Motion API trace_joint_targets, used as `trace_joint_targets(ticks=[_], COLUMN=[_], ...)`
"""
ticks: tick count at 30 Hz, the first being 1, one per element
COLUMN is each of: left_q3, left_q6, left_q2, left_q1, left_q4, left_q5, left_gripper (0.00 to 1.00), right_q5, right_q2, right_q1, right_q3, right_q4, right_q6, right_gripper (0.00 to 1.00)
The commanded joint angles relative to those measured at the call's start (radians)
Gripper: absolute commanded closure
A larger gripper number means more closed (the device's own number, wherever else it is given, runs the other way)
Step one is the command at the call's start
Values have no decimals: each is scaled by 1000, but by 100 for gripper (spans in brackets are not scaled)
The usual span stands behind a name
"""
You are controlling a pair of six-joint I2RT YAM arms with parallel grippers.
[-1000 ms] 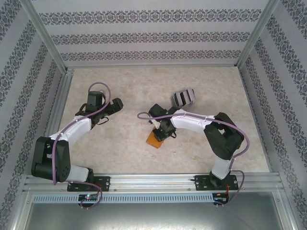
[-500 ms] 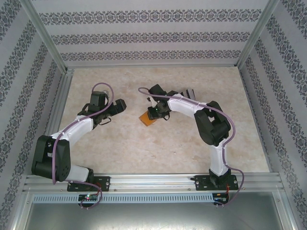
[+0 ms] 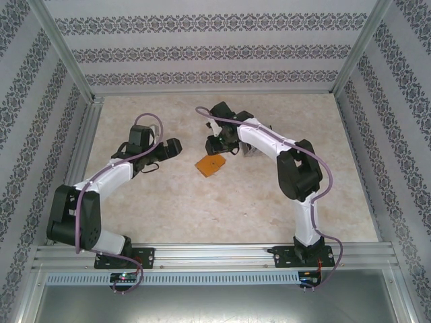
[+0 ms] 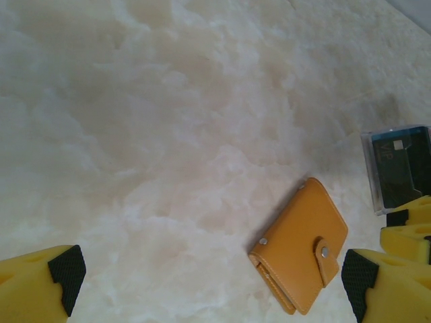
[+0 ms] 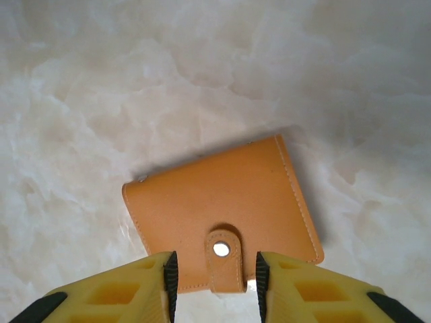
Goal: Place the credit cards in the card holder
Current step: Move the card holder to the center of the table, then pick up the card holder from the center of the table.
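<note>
The card holder (image 3: 210, 165) is a closed orange wallet with its snap strap fastened, lying flat on the marble table. My right gripper (image 3: 219, 144) hovers at its far edge. In the right wrist view the card holder (image 5: 222, 208) has its strap between the open right gripper (image 5: 215, 282) fingers, with gaps on both sides. My left gripper (image 3: 172, 149) stands wide open to the wallet's left, holding nothing. The left wrist view shows the card holder (image 4: 301, 245) and the credit cards (image 4: 399, 168), dark-faced in a clear sleeve, beyond it. In the top view the credit cards (image 3: 249, 151) are mostly hidden under the right arm.
Patterned walls and metal posts (image 3: 64, 54) close in the table on three sides. The aluminium rail (image 3: 215, 252) with both arm bases runs along the near edge. Bare marble lies between the wallet and that rail.
The right arm carried the card holder away from the near centre toward the far left and set it down; its jaws have widened. The left gripper edged slightly right.
</note>
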Motion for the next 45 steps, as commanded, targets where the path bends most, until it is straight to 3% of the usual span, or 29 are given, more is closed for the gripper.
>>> trace_joint_targets(ticks=[1, 18, 36, 45], left_q3=[35, 118, 58, 63], left_q6=[-3, 8, -30, -55], left_q2=[41, 107, 116, 148], left_q1=[-11, -11, -9, -11], left_q4=[26, -25, 26, 66], left_q5=[74, 158, 198, 172], left_gripper=[0, 2, 6, 9], right_q5=[-30, 60, 127, 134], right_q2=[48, 170, 293, 253], right_q1=[-5, 55, 63, 62], right_q3=[62, 219, 335, 229], right_q4=[-128, -242, -307, -263], right_q6=[-30, 5, -10, -9], right_gripper=[61, 61, 62, 66])
